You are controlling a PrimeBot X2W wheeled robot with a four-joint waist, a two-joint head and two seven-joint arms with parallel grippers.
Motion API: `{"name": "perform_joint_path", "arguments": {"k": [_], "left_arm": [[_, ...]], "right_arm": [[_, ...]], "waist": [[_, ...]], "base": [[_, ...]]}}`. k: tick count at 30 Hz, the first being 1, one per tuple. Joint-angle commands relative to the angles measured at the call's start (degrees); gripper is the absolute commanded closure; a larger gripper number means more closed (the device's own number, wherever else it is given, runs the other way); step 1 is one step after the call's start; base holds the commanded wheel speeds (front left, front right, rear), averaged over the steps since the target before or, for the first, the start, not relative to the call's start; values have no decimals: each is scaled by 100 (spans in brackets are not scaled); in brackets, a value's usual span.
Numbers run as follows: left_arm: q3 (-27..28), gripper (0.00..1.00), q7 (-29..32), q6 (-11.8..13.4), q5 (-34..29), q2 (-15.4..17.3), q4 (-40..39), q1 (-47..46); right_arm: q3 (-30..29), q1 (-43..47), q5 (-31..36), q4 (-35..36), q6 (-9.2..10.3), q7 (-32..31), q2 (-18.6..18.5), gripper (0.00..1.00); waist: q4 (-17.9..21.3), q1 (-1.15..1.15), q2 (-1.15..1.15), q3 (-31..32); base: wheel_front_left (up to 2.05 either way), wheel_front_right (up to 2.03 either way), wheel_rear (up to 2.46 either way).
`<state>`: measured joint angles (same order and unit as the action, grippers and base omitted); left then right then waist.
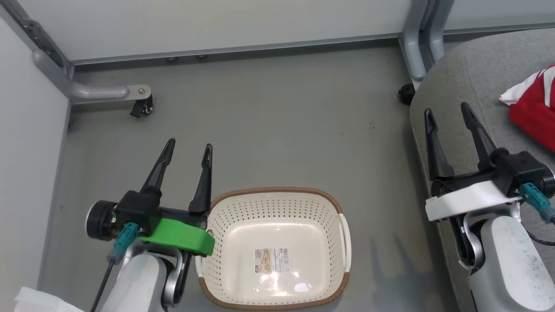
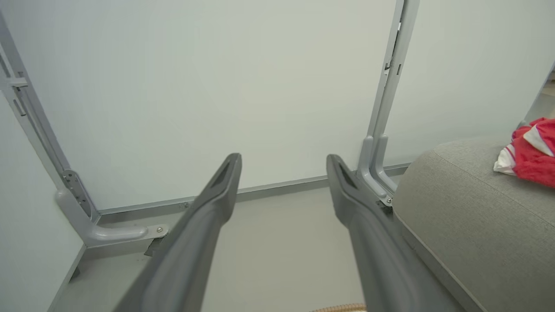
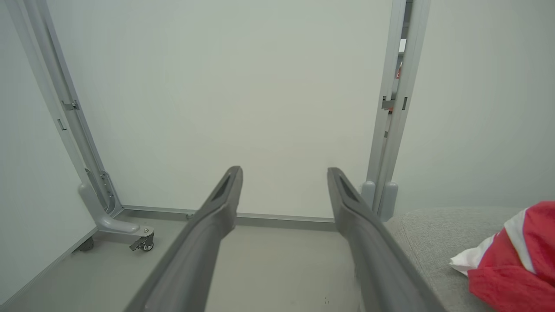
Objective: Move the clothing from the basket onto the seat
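Head view: my left fingers are spread and empty, at ten o'clock of the perforated cream basket. My right fingers, likewise parted and bare, are over the rounded grey fabric seat, with the crumpled red clothing at their three o'clock.

Left wrist view: the clothing lies on the seat, at three o'clock.

Right wrist view: the clothing is at four o'clock, apart from the fingers.

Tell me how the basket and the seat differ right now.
The basket is cream perforated plastic with a brown rim; the seat is grey fabric. The basket holds only a sticker on its bottom; the seat bears the red clothing. The basket looks smaller than the seat. Both have rounded corners.
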<state>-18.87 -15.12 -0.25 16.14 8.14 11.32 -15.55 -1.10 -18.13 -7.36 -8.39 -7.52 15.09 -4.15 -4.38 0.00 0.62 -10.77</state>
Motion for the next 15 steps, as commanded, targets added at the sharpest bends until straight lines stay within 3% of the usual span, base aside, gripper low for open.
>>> {"name": "perform_joint_path", "arguments": {"k": [1, 15], "left_arm": [[124, 0, -3, 2, -73, -36, 7, 136], [1182, 0, -3, -90, -184, -290, 120, 660]], "right_arm": [[27, 151, 2, 51, 6, 11, 14, 0], [-51, 1043, 13, 525, 6, 11, 117, 0]], "waist": [[-175, 0, -62, 195], [-136, 0, -62, 446]], "base": [[0, 0, 0], [0, 0, 0]]}}
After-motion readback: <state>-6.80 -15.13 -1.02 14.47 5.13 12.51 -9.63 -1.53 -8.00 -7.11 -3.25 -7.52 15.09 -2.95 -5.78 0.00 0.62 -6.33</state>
